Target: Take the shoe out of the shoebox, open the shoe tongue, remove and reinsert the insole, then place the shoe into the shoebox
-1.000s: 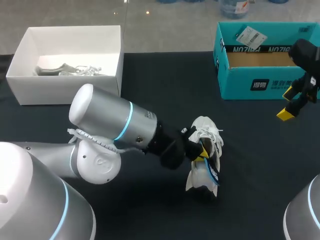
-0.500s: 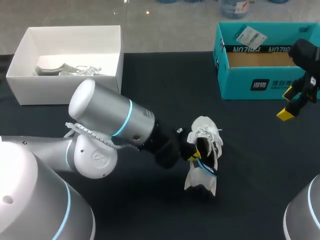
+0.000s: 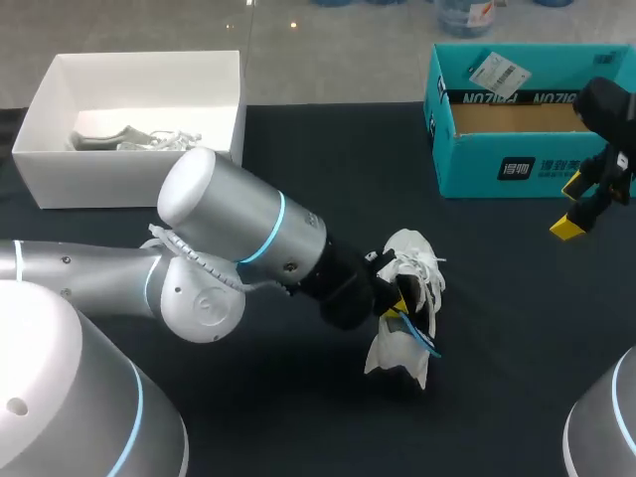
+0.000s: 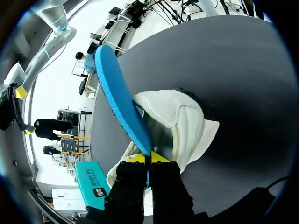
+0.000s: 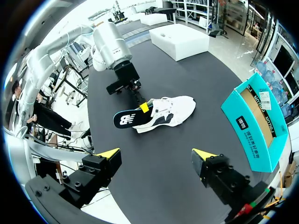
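Since the left gripper has its yellow tips pinched tight on one end of the blue insole, that's the bit being worked right now. The insole pokes up out of the white sneaker with its free end in the air, so I'd guess we're somewhere in the remove/reinsert part. The sneaker lies roughly mid tabletop, a bit toward the right edge, laces loose; the teal shoebox sits open at the far right corner, well apart from the shoe, and a white box is at the far left corner. The right gripper hangs above the table near the shoebox, fingers spread wide, nothing in them. Handling-wise the insole looks like thin foam, light and bendy, so holding it by one end probably lets the rest flop or buckle going back in; I'd grip close to the end and slide it in flat. The shoe looks soft and light too, likely to scoot unless the other gripper pins the heel or collar.
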You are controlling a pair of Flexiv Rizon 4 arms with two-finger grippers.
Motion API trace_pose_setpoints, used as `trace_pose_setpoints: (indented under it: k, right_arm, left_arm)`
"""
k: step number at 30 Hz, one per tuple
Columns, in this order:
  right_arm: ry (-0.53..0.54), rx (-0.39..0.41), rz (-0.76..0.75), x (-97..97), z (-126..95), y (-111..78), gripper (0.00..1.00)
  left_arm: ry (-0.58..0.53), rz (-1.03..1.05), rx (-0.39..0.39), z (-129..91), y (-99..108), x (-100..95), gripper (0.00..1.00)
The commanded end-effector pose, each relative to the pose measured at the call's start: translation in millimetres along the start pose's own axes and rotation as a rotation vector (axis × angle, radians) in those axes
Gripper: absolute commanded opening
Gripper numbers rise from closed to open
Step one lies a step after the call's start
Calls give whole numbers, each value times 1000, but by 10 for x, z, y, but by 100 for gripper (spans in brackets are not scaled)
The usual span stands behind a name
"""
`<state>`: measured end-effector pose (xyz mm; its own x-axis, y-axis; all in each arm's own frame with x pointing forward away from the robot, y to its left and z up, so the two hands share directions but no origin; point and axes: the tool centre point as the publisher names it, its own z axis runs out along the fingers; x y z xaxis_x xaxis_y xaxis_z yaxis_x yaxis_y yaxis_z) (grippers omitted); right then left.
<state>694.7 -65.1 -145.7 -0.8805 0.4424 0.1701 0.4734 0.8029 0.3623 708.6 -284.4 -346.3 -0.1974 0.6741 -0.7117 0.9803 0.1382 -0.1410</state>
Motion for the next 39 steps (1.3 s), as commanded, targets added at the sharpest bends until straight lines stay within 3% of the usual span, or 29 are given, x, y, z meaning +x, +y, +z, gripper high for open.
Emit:
trace_pose_setpoints:
  k: [1,4,7,20,25,26,29,39]
  right_arm:
    - [3,5,0,-18,7,17,100]
    - [3,5,0,-18,7,17,100]
    - [3,5,0,-18,7,17,100]
    - [3,5,0,-18,7,17,100]
    - [3,5,0,-18,7,17,100]
    - [3,5,0,-18,7,17,100]
    - [3,5,0,-18,7,17,100]
    - [3,5,0,-18,7,17,100]
  left_arm:
    - [-2,-6,-10,-40,12,-4,22]
    - [-16,-16,-15,-115,15,-24,48]
    - [-25,-18,-19,-170,11,-55,58]
    - [-32,-30,11,-77,-137,-203,34]
    - [-9,-35,28,-30,-177,-146,19]
    - [-3,-34,29,-24,-181,-132,11]
    - [6,-31,32,-19,-180,-104,0]
    - [20,21,3,14,27,-59,0]
